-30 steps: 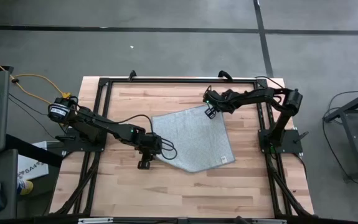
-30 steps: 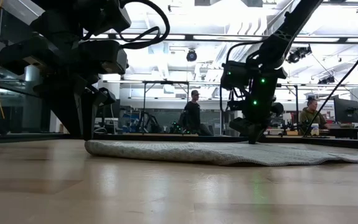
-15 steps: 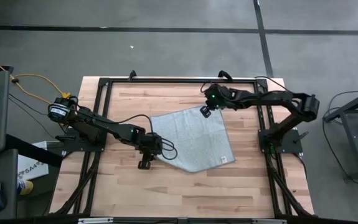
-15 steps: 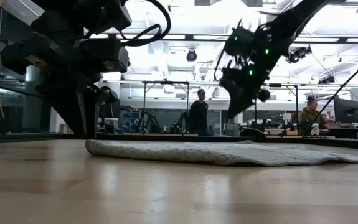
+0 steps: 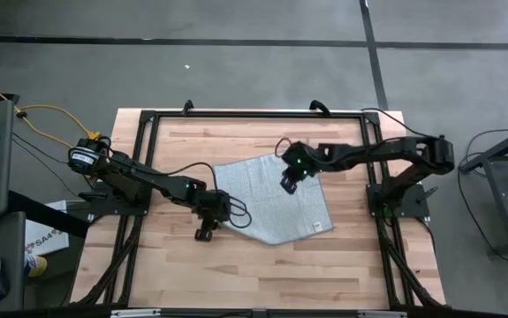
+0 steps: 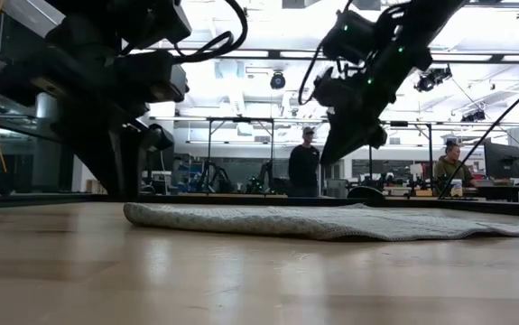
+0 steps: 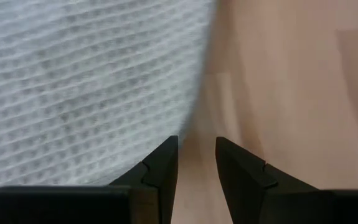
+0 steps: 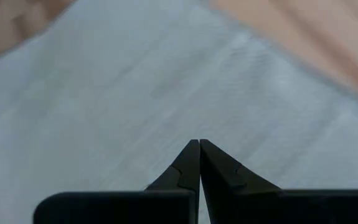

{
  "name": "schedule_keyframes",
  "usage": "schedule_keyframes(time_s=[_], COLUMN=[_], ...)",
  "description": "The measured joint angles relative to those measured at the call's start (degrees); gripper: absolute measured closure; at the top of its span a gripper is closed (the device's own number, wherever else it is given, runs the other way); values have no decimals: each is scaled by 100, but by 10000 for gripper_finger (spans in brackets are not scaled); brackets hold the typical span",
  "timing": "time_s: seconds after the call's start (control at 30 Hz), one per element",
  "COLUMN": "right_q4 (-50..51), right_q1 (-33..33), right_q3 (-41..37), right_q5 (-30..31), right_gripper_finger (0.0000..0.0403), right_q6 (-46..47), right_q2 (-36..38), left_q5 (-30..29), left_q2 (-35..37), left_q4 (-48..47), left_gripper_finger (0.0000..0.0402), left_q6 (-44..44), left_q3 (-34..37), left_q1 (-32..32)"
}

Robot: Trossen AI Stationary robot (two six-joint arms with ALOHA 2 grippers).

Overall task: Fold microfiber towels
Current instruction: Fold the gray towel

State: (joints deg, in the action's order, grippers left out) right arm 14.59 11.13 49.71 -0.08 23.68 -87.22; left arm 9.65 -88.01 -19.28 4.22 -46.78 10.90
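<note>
The light grey microfiber towel (image 5: 276, 199) lies flat on the wooden table, near its middle; it also shows in the low view (image 6: 331, 221). My left gripper (image 5: 207, 230) is low at the towel's left edge. Its fingers are a little apart (image 7: 196, 155), with the towel's edge (image 7: 191, 106) just beside them. My right gripper (image 5: 286, 183) is shut (image 8: 198, 144) and empty. It hangs in the air above the towel's far part (image 6: 333, 152). My left gripper points down at the table beside the towel's left edge (image 7: 188, 118). One finger (image 7: 163, 165) stands at that edge, but I cannot tell whether it touches the cloth.
A black metal frame (image 5: 254, 116) runs around the table's far and side edges. Bare wood (image 5: 262, 274) lies on the near side of the towel. People stand and sit in the room behind the table (image 6: 304, 167).
My right gripper has risen from the towel's far corner, where it stood low a second ago. It has tipped and gone a little toward the table's near and left side, over the towel. The towel lies as before.
</note>
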Motion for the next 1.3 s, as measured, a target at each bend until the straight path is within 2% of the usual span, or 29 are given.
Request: schedule_keyframes(time_s=[0.2, 0.47, 0.73, 0.9, 1.0, 1.13, 1.3], right_q4=[-45, -134, -846, -1345, -1760, -2206, -2254], right_q1=[-765, -1547, -2171, -2570, -2745, -2893, -2930], right_q3=[0, 0, 1, 7, 13, 9, 9], right_q5=[-81, 469, 510, 625, 616, 610, 617], right_gripper_finger=[401, 401, 401, 401, 401, 401, 401], right_q6=[467, 1083, 1425, 1432, 1436, 1459, 1570], right_q2=[-27, -33, -38, -297, -587, -883, -901], left_q5=[614, 542, 517, 808, 413, -713, -1925], left_q2=[0, 0, 0, 0, 0, 2, 2], left_q4=[7, 298, 229, 257, 388, 575, 584], left_gripper_finger=[294, 294, 294, 294, 294, 294, 294], left_q6=[-176, -404, -548, -531, -549, -716, -894], left_q3=[0, 0, 0, 0, -1, -1, -1], left_q1=[0, 2, 2, 45, 215, 592, 1086])
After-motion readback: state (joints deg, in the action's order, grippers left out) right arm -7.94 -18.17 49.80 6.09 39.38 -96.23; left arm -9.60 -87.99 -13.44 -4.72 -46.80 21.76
